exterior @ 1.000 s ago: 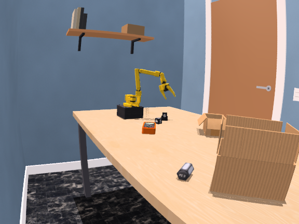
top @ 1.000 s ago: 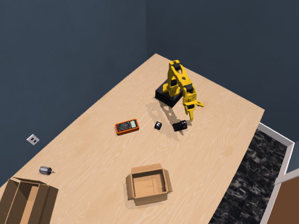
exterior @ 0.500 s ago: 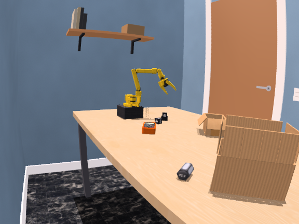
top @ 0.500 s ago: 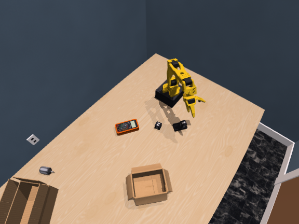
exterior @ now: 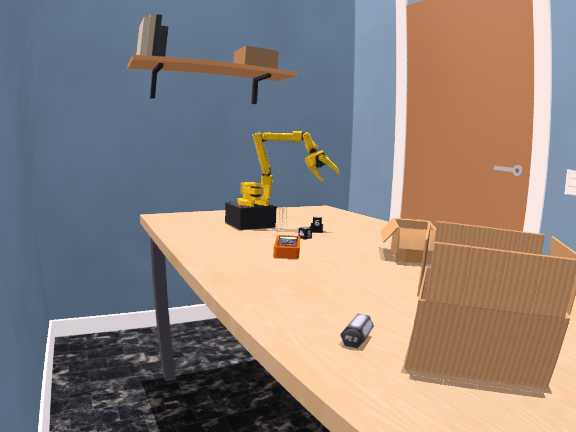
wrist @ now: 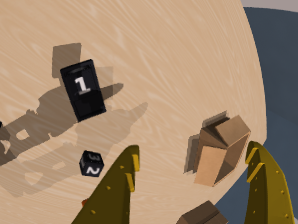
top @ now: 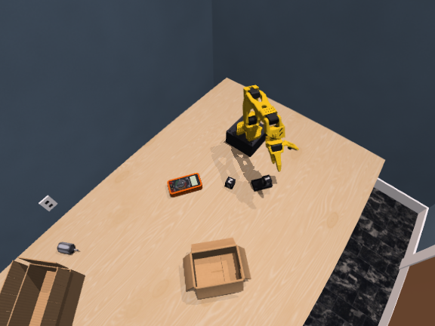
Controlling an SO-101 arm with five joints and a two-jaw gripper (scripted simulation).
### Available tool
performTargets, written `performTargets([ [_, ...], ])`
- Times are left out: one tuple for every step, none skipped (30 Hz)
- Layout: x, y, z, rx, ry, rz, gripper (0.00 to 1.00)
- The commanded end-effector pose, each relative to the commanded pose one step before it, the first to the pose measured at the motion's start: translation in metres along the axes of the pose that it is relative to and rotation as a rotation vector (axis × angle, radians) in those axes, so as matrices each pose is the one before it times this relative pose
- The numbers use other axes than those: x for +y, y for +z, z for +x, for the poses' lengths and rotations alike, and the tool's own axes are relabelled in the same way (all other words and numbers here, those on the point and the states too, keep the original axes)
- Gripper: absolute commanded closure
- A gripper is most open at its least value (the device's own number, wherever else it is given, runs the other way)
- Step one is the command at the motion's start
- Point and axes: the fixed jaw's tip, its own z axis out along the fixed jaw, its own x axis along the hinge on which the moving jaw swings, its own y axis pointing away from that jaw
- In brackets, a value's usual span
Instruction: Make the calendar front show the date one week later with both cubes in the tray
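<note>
Black calendar tray (top: 259,185) (wrist: 92,106) on tabletop, one cube (top: 266,179) (exterior: 317,223) (wrist: 81,84) seated at one end, second black cube (top: 229,182) (exterior: 305,232) (wrist: 92,164) loose nearby.

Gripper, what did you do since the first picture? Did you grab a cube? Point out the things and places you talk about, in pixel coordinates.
The gripper (top: 288,159) (exterior: 330,177) (wrist: 193,145) went up and back a bit toward the robot's base (top: 239,145) (exterior: 250,218). It took hold of nothing and let go of nothing. The loose cube (top: 229,182) (exterior: 305,232) (wrist: 92,164), the tray (top: 258,185) (exterior: 317,229) (wrist: 91,106) and the cube in it (top: 267,180) (exterior: 317,222) (wrist: 82,85) stayed put.
</note>
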Motion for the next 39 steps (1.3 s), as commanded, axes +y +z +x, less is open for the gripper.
performTargets([
  [-0.00525, -0.00236, 0.00436, 0.00626, 0.07808, 0.02161, 0.65],
  [-0.00062, 0.000348, 0.00147, 0.00347, 0.02831, 0.00083, 0.65],
  [-0.00071, 0.00038, 0.00157, 0.00373, 0.03054, 0.00099, 0.65],
  [-0.00081, 0.000408, 0.00167, 0.00399, 0.03277, 0.00115, 0.65],
  [-0.0009, 0.000437, 0.00177, 0.00419, 0.03487, 0.00131, 0.65],
  [-0.00102, 0.000461, 0.00185, 0.00441, 0.03701, 0.00156, 0.65],
  [-0.00113, 0.000493, 0.00193, 0.00463, 0.03899, 0.00175, 0.65],
  [-0.00126, 0.000521, 0.00199, 0.00478, 0.04097, 0.00197, 0.65],
  [-0.00139, 0.000544, 0.00205, 0.00492, 0.04279, 0.00224, 0.65],
  [-0.00153, 0.000575, 0.00209, 0.00505, 0.04455, 0.00249, 0.65],
  [-0.00167, 0.000595, 0.00212, 0.00515, 0.04616, 0.00276, 0.65],
  [-0.00182, 0.000617, 0.00213, 0.0052, 0.04771, 0.00305, 0.65],
  [-0.00197, 0.00064, 0.00213, 0.00525, 0.0491, 0.00334, 0.65],
  [-0.00212, 0.000659, 0.00212, 0.00523, 0.05036, 0.00359, 0.65],
  [0.0, 0.0, 0.0, 0.0, 0.0, 0.0, 0.65],
  [0.0, 0.0, 0.0, 0.0, 0.0, 0.0, 0.65],
  [-0.00226, 0.00068, 0.0021, 0.00521, 0.05152, 0.0039, 0.65],
  [-0.00241, 0.000697, 0.00205, 0.00516, 0.05248, 0.00419, 0.65],
  [-0.00255, 0.000713, 0.00199, 0.00505, 0.05333, 0.00446, 0.65],
  [-0.00268, 0.000724, 0.00193, 0.00494, 0.05405, 0.00473, 0.65],
  [-0.00267, 0.000703, 0.00179, 0.00463, 0.05239, 0.0047, 0.65],
  [-0.00247, 0.000648, 0.00162, 0.0042, 0.04818, 0.00439, 0.65],
  [-0.00267, 0.000674, 0.00158, 0.00413, 0.05015, 0.00478, 0.65],
  [-0.00276, 0.000685, 0.00148, 0.00397, 0.05031, 0.00498, 0.65],
  [-0.00283, 0.000678, 0.00138, 0.00374, 0.0502, 0.00511, 0.65],
  [-0.0029, 0.000687, 0.00127, 0.00353, 0.05015, 0.00523, 0.65],
  [-0.00297, 0.000687, 0.00116, 0.00336, 0.05018, 0.00537, 0.65],
  [-0.00304, 0.000693, 0.00104, 0.00309, 0.05017, 0.00551, 0.65],
  [-0.0031, 0.000696, 0.00092, 0.00289, 0.05019, 0.00562, 0.65],
  [-0.00316, 0.000699, 0.00079, 0.00267, 0.05017, 0.00576, 0.65],
  [-0.00322, 0.000704, 0.00066, 0.00241, 0.05019, 0.00585, 0.65],
  [0.0, 0.0, 0.0, 0.0, 0.0, 0.0, 0.65],
  [0.0, 0.0, 0.0, 0.0, 0.0, 0.0, 0.65],
  [-0.00653, 0.001434, 0.00017, 0.00285, 0.09429, 0.01172, 0.65],
  [-0.00329, 0.00071, 0.00028, 0.00172, 0.04909, 0.00596, 0.65],
  [-0.00271, 0.00055, 0.00028, 0.00132, 0.04059, 0.00498, 0.65],
  [-0.00294, 0.00063, 0.00011, 0.00122, 0.04326, 0.00535, 0.65],
  [-0.00345, 0.000757, -0.00016, 0.00102, 0.0504, 0.00627, 0.65],
  [-0.00324, 0.000693, -0.00025, 0.00074, 0.04697, 0.00586, 0.65],
])
